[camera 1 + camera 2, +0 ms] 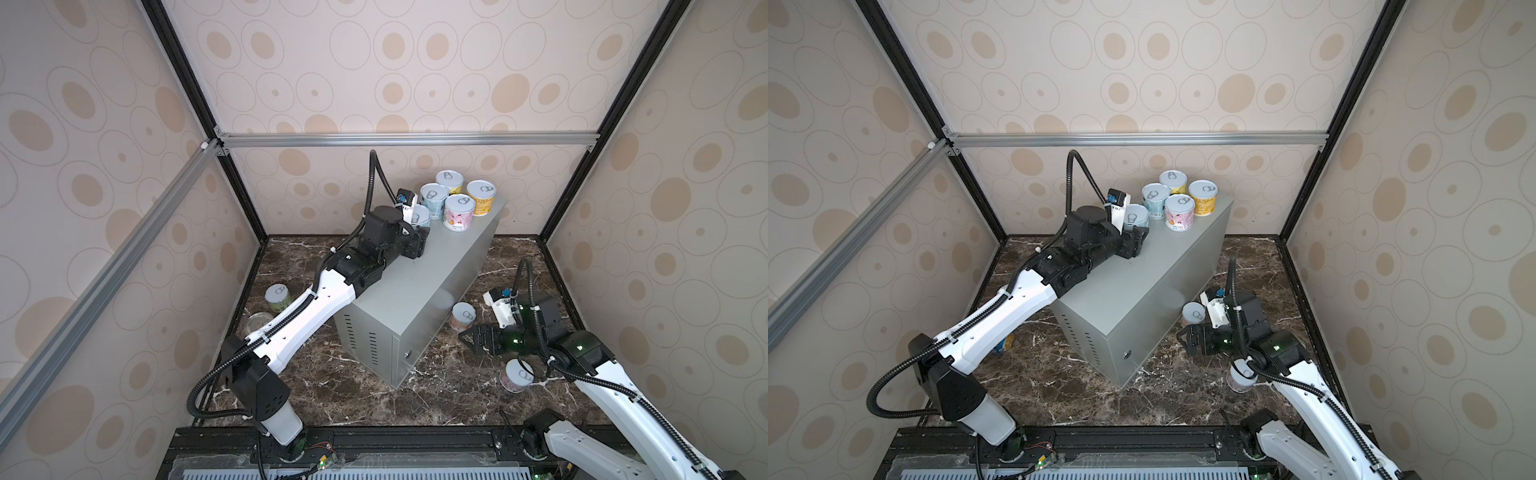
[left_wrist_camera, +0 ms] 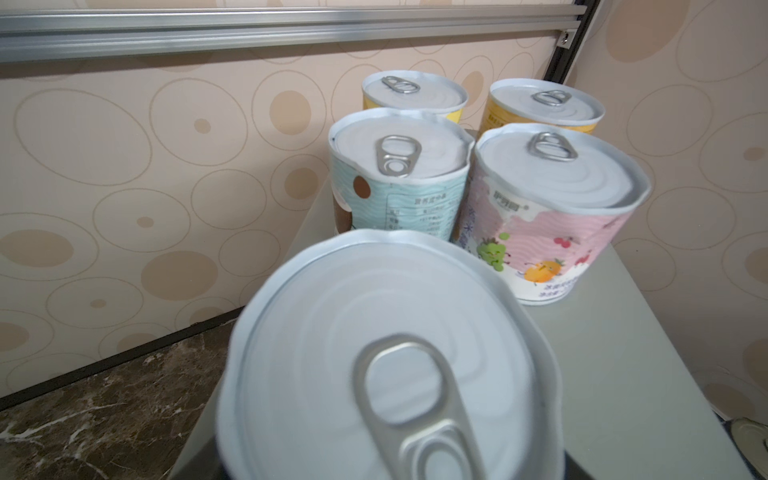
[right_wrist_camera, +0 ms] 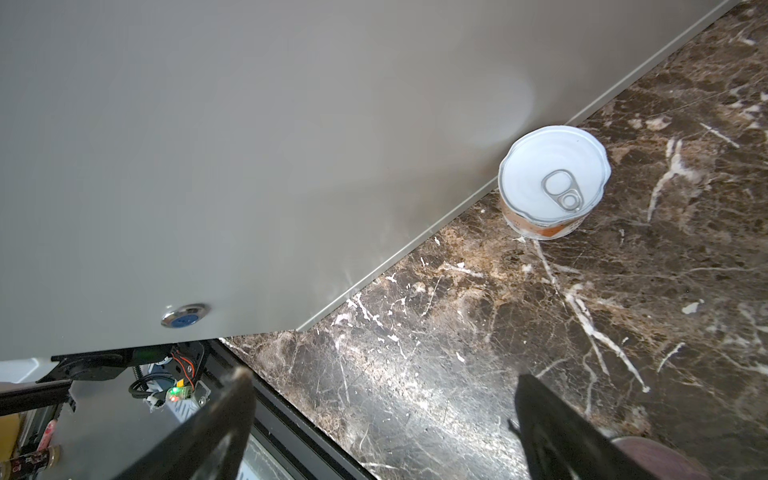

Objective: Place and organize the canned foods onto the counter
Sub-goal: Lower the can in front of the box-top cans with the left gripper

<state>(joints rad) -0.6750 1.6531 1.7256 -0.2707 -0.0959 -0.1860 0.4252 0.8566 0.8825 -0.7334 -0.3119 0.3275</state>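
Metal can (image 2: 374,353), paper-labelled, clamped in left claw (image 1: 419,237), on or just over the grey surface (image 1: 436,266); four cans (image 1: 459,203) just ahead of that claw. Likely stiff, rather heavy, slippery: better gripped across the side wall, under the rim. Right claw (image 1: 469,338) gaping, empty.

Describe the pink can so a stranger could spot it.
Start at the grey metal box on the marble. Atop its far end stand short cans; the pink can is the front right one in both top views. Only its label is pink with fruit pictures; beside it are a teal can and a yellow can.
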